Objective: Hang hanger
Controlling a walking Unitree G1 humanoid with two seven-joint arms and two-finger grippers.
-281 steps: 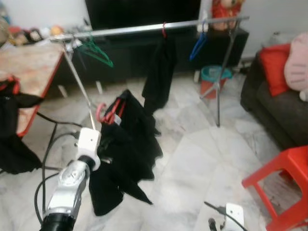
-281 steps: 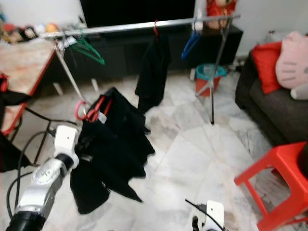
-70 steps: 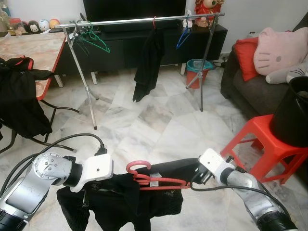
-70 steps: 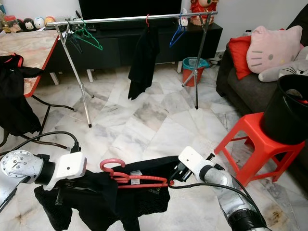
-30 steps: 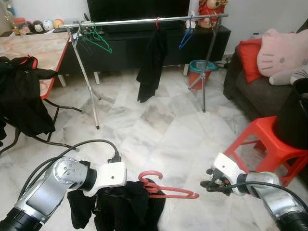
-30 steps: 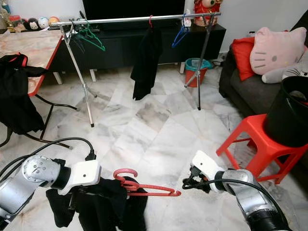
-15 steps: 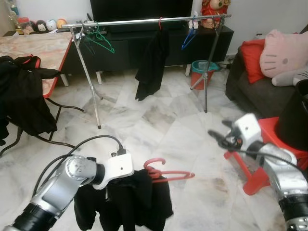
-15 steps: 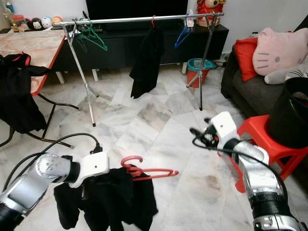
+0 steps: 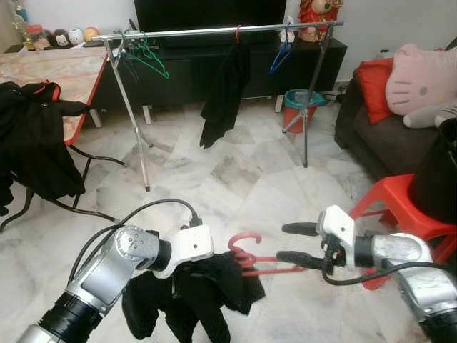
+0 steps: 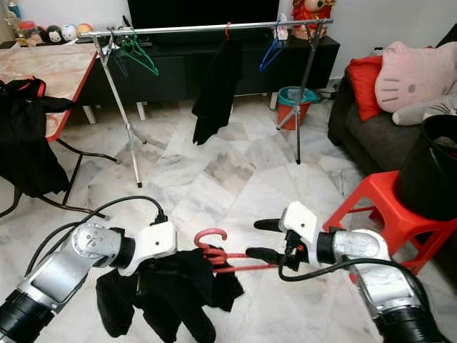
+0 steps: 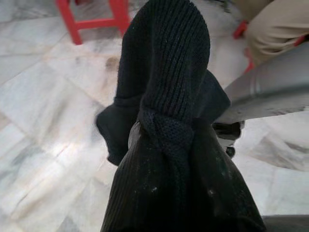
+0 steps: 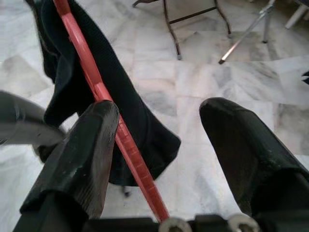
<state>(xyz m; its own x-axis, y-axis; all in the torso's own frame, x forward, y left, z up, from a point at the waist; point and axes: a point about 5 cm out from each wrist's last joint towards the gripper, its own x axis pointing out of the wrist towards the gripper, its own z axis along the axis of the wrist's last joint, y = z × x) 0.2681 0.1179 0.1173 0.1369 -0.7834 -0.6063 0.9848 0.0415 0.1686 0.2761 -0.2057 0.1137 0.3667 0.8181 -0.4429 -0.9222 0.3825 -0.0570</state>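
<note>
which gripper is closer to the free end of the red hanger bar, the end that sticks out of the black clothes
Right. The right gripper is open around the red hanger bar's free end; the left gripper is at the other end, holding the black garment.

1. Black garment [image 9: 203, 293] hangs from the left gripper's fingers, hiding most of the red hanger [image 9: 251, 257].
2. Black bin [image 10: 430, 168] on the red stool [image 10: 371, 207] is cut off by the picture's right edge.
3. Small figures [image 9: 61, 34] at the table's [image 9: 50, 71] far edge are too small to make out.
</note>
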